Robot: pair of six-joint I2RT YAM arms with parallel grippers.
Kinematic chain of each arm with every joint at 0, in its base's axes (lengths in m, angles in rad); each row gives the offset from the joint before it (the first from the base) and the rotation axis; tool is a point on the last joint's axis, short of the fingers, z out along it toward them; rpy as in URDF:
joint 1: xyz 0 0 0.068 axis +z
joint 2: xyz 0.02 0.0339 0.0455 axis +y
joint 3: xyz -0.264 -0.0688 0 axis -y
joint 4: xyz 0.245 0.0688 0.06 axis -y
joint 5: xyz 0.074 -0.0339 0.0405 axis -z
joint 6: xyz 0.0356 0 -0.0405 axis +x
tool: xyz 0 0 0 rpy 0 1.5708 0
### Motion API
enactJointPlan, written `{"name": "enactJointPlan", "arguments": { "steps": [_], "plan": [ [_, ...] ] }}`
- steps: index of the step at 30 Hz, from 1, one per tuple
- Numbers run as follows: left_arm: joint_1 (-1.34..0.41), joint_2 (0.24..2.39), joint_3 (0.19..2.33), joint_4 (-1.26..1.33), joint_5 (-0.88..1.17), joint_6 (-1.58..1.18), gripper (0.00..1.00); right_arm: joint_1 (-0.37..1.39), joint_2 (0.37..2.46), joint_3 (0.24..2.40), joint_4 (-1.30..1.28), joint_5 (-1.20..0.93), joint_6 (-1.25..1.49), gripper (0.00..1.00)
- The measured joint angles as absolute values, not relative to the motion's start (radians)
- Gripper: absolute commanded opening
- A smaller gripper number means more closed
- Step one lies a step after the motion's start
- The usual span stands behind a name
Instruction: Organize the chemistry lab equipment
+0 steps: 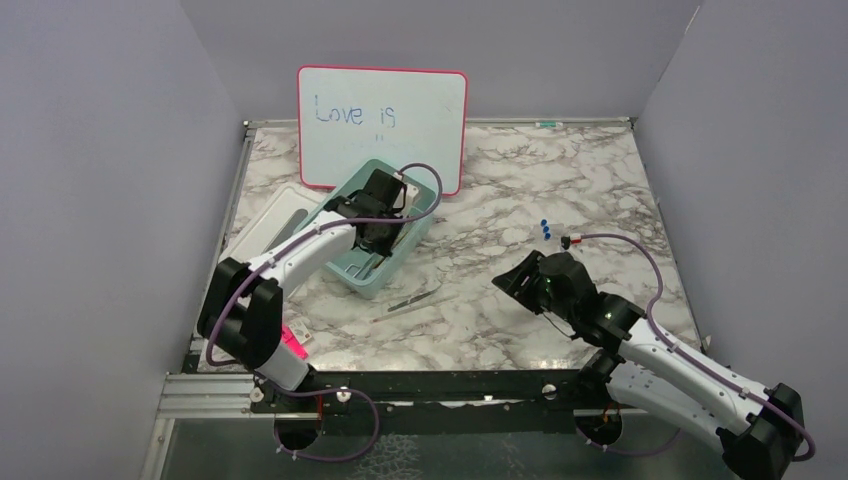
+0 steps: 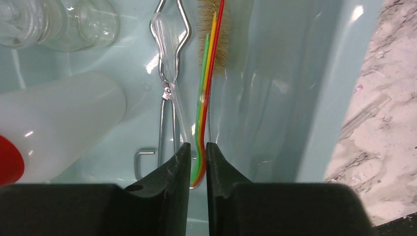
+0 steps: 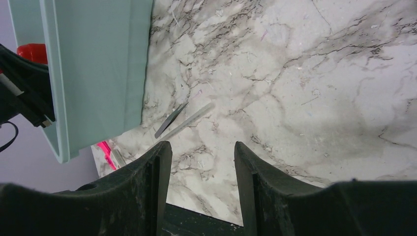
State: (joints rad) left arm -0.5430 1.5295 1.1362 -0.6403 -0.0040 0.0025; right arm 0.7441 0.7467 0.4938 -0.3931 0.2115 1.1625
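My left gripper (image 2: pixel 198 147) sits narrow about the coloured sticks, low inside the bin (image 2: pixel 314 98). Whether it pinches, I cannot tell. Lifting now could drag the sticks out, or snag the tongs (image 2: pixel 162 123) just beside.

Robot test cell, lab-type. Evid.: plain partition walls (image 1: pixel 100 150) on 3 sides; marble-pattern tabletop (image 1: pixel 560 190) on alu. frame rail (image 1: pixel 200 392); L arm (image 1: pixel 300 255) and R arm (image 1: pixel 660 360) bolted at near edge, cables (image 1: pixel 610 236) exposed; glass flask (image 2: pixel 78 24) and squeeze bottle (image 2: pixel 59 123) in teal bin (image 2: pixel 314 98); whiteboard (image 1: pixel 400 100) at rear.
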Motion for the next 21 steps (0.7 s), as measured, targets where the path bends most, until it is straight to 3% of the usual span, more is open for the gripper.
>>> {"name": "enactJointPlan", "arguments": {
  "steps": [4,13,21],
  "plan": [
    [-0.532,1.567,1.137,-0.633,0.003,0.004,0.38,0.744,0.746,0.494,-0.393,0.212,1.163,0.54],
    [-0.521,1.526,1.243,-0.645,0.014,-0.001,0.42,0.744,0.805,0.494,-0.377,0.204,1.126,0.54],
    [-0.521,1.330,1.265,-0.636,0.123,-0.039,0.47,0.747,1.075,0.568,-0.336,0.125,0.995,0.52]
  ]
}}
